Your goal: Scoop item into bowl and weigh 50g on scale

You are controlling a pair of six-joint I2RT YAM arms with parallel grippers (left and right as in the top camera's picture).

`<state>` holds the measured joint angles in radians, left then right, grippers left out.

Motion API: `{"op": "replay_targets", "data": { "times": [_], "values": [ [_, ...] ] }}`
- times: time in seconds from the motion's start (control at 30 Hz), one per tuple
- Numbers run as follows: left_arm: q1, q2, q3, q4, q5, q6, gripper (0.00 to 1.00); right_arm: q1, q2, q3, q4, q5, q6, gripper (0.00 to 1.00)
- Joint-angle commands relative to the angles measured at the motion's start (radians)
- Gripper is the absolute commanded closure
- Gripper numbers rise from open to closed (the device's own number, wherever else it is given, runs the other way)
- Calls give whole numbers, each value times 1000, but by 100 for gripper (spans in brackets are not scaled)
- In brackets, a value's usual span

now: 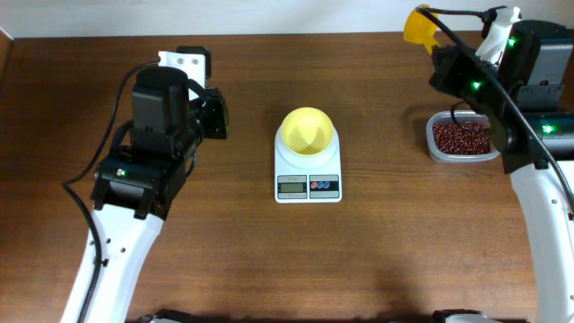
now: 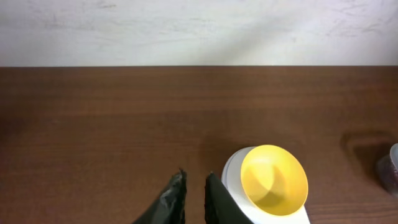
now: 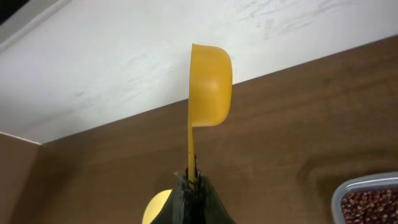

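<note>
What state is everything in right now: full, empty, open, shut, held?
bowl: empty, sitting on the scale.
scale: carrying the bowl; display too small to read.
beans: in the clear container.
clear container: open, holding beans.
scoop: held up by its handle, no beans visible.
right gripper: shut on the scoop.
left gripper: slightly open, holding nothing.
</note>
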<state>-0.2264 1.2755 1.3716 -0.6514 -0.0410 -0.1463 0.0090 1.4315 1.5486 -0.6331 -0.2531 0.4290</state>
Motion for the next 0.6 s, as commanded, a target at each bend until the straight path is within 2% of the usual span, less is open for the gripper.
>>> {"op": "replay_targets", "data": {
  "times": [0.0, 0.03, 0.07, 0.1, 0.17, 0.23, 0.4, 0.43, 0.57],
  "values": [
    [7, 15, -2, -1, -6, 6, 48, -3, -17, 12, -31, -41, 88, 96],
    [7, 14, -2, -1, -5, 6, 38, -3, -17, 12, -48, -51, 88, 96],
    [7, 15, -2, -1, 4, 6, 21, -3, -17, 12, -56, -51, 88, 96],
    [7, 15, -2, -1, 5, 6, 18, -3, -17, 12, -60, -54, 88, 96],
    [7, 15, -2, -23, 24, 6, 18, -3, -17, 12, -59, -50, 84, 96],
    [7, 15, -2, -50, 27, 6, 12, -3, -17, 12, -59, -50, 84, 96],
    [7, 15, -2, -69, 27, 6, 16, -3, -17, 12, -60, -51, 84, 96],
    [7, 15, -2, -69, 27, 6, 28, -3, -17, 12, -59, -51, 84, 96],
    [7, 15, -2, -69, 28, 6, 31, -3, -17, 12, -55, -50, 84, 96]
  ]
}}
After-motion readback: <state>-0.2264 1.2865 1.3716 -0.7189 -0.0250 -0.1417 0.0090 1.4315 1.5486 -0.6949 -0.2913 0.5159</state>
